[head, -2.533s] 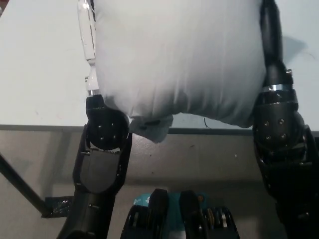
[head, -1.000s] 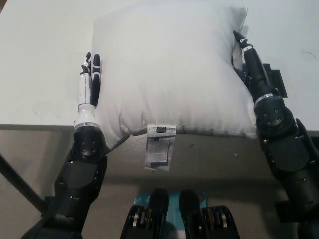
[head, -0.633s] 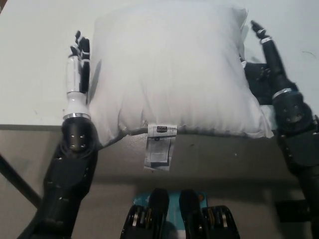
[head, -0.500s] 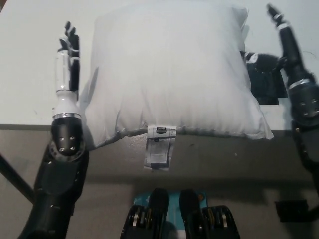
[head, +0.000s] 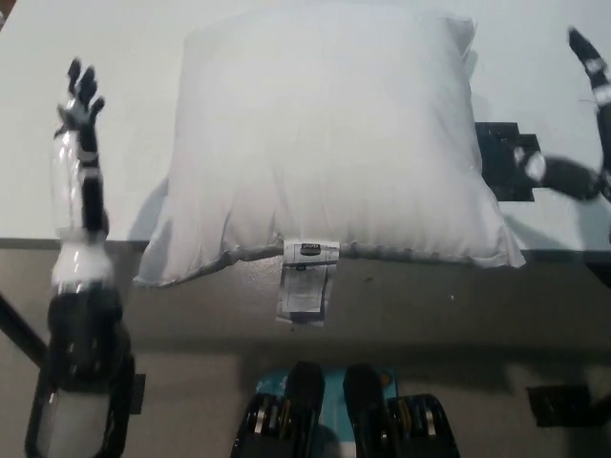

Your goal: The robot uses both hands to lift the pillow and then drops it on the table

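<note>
You had the pillow (head: 329, 143) pinched in the air between both hands; now it lies flat on the table (head: 95, 38), its near edge and tag (head: 304, 286) hanging over the front rim. Your left hand (head: 78, 143) has let go and swung out well clear, fingers spread. Your right hand (head: 587, 124) has pulled away to the picture's edge, uncovering a black patch (head: 498, 157) beside the pillow
</note>
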Available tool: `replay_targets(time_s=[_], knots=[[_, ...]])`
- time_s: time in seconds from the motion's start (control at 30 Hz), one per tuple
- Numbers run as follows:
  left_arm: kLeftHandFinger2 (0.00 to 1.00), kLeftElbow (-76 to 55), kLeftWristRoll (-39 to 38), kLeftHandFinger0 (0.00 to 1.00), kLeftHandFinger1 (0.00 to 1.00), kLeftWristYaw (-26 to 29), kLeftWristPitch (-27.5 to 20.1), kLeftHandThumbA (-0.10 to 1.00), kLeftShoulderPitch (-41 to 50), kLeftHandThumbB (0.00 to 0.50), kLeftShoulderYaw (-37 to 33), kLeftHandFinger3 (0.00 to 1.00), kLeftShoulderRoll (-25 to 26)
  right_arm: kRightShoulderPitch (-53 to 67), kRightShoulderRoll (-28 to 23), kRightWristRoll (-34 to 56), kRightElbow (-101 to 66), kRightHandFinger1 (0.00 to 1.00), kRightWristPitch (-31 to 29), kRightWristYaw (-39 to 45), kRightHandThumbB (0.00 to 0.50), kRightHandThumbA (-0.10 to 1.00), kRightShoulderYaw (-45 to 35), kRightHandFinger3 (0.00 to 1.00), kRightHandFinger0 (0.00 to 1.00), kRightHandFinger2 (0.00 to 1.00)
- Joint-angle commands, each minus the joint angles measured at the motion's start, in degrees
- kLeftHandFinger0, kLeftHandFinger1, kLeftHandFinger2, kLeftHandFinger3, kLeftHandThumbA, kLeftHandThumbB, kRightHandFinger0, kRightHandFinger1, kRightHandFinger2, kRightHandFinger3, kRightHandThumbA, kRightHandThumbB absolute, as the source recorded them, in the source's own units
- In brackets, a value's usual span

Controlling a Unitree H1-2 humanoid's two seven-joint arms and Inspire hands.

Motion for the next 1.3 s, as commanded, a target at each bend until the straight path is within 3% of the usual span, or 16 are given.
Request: replay_targets(time_s=[0.0,0.03,0.1,0.2,0.23,0.27,0.3,0.47,0.57,0.73,0.77,0.83,0.97,1.03,1.13,1.27], knots=[[1.0,-9.24,0.45,1.0,1.0,-2.44,-5.5,1.0,10.07,0.039,0.97,1.0,1.73,9.98,-2.69,3.74,-15.37,1.0,-0.51,2.27,0.235,1.0,-3.92,1.0,1.0,1.0],[1.0,-8.56,-0.26,1.0,1.0,-2.57,-6.44,1.0,11.07,0.058,0.87,1.0,1.46,11.23,-2.42,3.03,-15.29,1.0,-0.77,2.05,0.244,1.0,-3.78,1.0,1.0,1.0],[1.0,-7.89,-1.74,1.0,1.0,-3.28,-6.53,1.0,13.78,0.06,0.42,1.0,1.01,14.6,-2.2,1.97,-15.09,1.0,-1.63,2.21,0.197,1.0,-3.43,1.0,1.0,1.0],[1.0,-6.14,-2.92,1.0,1.0,-3.29,-6.95,1.0,17.48,0.089,-0.15,1.0,0.11,19.53,-1.71,-0.34,-13.55,1.0,-2.92,1.84,0.218,1.0,-2.54,1.0,1.0,1.0],[1.0,-4.46,-2.79,1.0,1.0,-3.02,-6.95,1.0,20.42,0.129,-0.64,1.0,-0.68,22.79,-1.28,-1.34,-11.2,1.0,-4.49,1.58,0.203,1.0,-1.44,1.0,1.0,1.0],[1.0,-3.16,-3.98,1.0,1.0,-3.82,-6.95,1.0,22.05,0.129,-1.03,1.0,-1.18,24.51,-0.9,-2.0,-9.2,1.0,-6.21,1.05,0.16,1.0,-0.71,1.0,1.0,1.0],[1.0,-2.03,-4.06,1.0,1.0,-3.61,-6.95,1.0,22.99,0.114,-1.16,1.0,-1.48,25.62,-0.59,-1.98,-8.03,1.0,-7.02,1.01,0.151,1.0,-0.12,1.0,1.0,1.0],[1.0,5.04,-4.74,1.0,1.0,-3.24,-6.95,1.0,25.66,0.17,-0.74,1.0,-2.92,27.69,-0.68,-4.5,-5.6,1.0,-7.22,1.17,0.143,1.0,2.04,1.0,1.0,1.0],[1.0,6.31,-5.17,1.0,1.0,-3.28,-6.95,1.0,25.78,0.162,-0.14,1.0,-3.78,27.91,-0.89,-3.85,-3.84,1.0,-8.39,1.0,0.105,1.0,2.27,1.0,1.0,1.0],[1.0,7.72,-3.69,1.0,1.0,-2.41,-6.95,1.0,24.68,0.14,-1.23,1.0,-3.33,27.18,-0.85,-3.02,-3.16,1.0,-7.55,2.85,0.084,1.0,3.18,1.0,1.0,1.0],[1.0,7.83,-3.71,1.0,1.0,-2.49,-6.95,1.0,24.54,0.147,-1.33,1.0,-3.33,27.34,-0.98,-3.04,-3.22,1.0,-7.29,3.13,0.094,1.0,3.3,1.0,1.0,1.0],[1.0,8.16,-4.25,1.0,1.0,-3.07,-6.95,1.0,24.16,0.169,-1.08,1.0,-3.32,27.22,-1.24,-2.87,-3.2,1.0,-7.31,3.8,0.055,1.0,3.74,1.0,1.0,1.0],[1.0,7.77,-4.42,1.0,1.0,-3.47,-6.95,1.0,24.24,0.193,-1.04,1.0,-3.29,26.97,-1.25,-2.9,-2.8,1.0,-7.77,3.63,0.026,1.0,3.75,1.0,1.0,1.0],[1.0,7.55,-3.9,1.0,1.0,-2.91,-6.95,1.0,24.35,0.19,-1.28,1.0,-3.25,26.92,-1.25,-3.45,-2.82,1.0,-7.51,3.49,0.022,1.0,3.81,1.0,1.0,1.0],[1.0,8.29,-3.34,1.0,1.0,-2.15,-6.95,1.0,23.9,0.188,-1.56,1.0,-3.13,26.34,-1.71,-3.85,-2.86,1.0,-6.7,4.01,0.053,1.0,3.94,1.0,1.0,1.0],[1.0,8.54,-2.54,1.0,1.0,-1.29,-6.95,1.0,24.42,0.184,-2.4,1.0,-2.94,26.72,-1.96,-3.64,-3.23,1.0,-6.66,4.41,0.022,1.0,3.93,1.0,1.0,1.0]])
